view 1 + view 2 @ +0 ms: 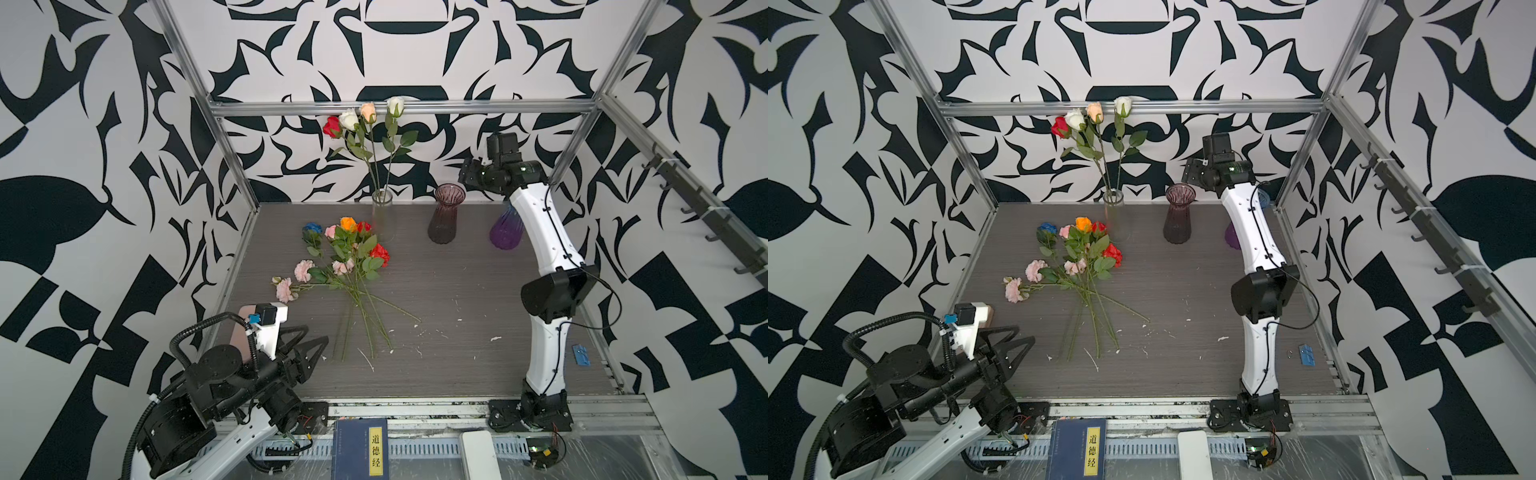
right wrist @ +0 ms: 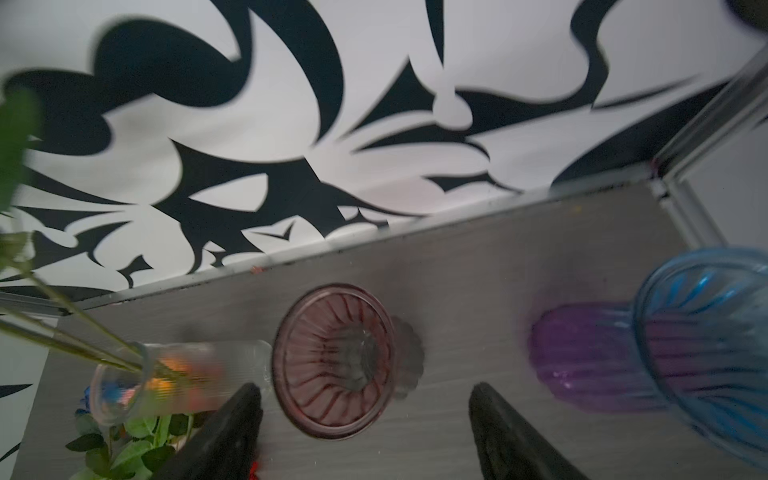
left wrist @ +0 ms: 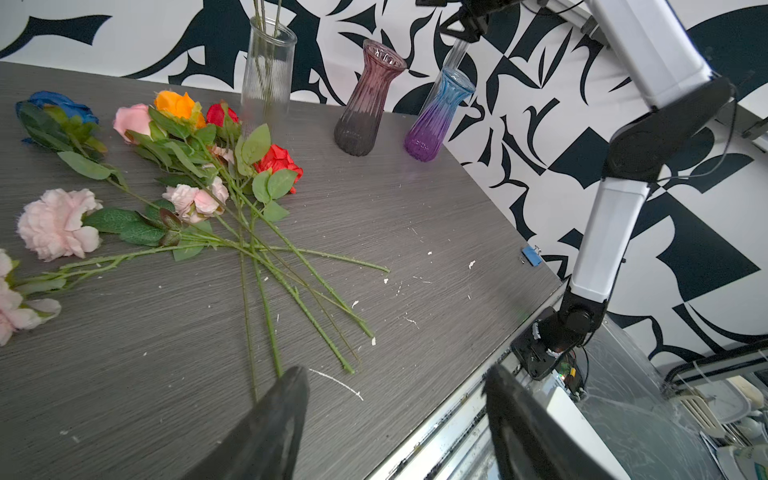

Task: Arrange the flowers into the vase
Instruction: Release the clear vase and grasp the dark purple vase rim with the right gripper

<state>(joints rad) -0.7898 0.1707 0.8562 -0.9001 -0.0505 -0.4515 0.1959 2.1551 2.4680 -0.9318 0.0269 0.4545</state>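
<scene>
A pile of loose flowers (image 1: 345, 266) (image 1: 1077, 266) (image 3: 187, 166) lies on the grey table left of centre, blooms toward the back and stems fanned toward the front. Several roses stand in the clear glass vase (image 1: 382, 216) (image 1: 1114, 212) (image 3: 268, 70) (image 2: 124, 382) at the back. My left gripper (image 1: 316, 336) (image 1: 1025, 334) (image 3: 395, 374) hovers open and empty near the front left, just short of the stem ends. My right gripper (image 2: 363, 390) hangs open and empty high at the back, over the maroon vase.
A maroon ribbed vase (image 1: 446, 214) (image 2: 334, 361) and a blue-to-purple vase (image 1: 505, 232) (image 2: 665, 345) stand right of the clear one. A small blue clip (image 1: 581, 355) lies near the right edge. A dark book (image 1: 359, 449) rests on the front rail. Metal frame posts bound the table.
</scene>
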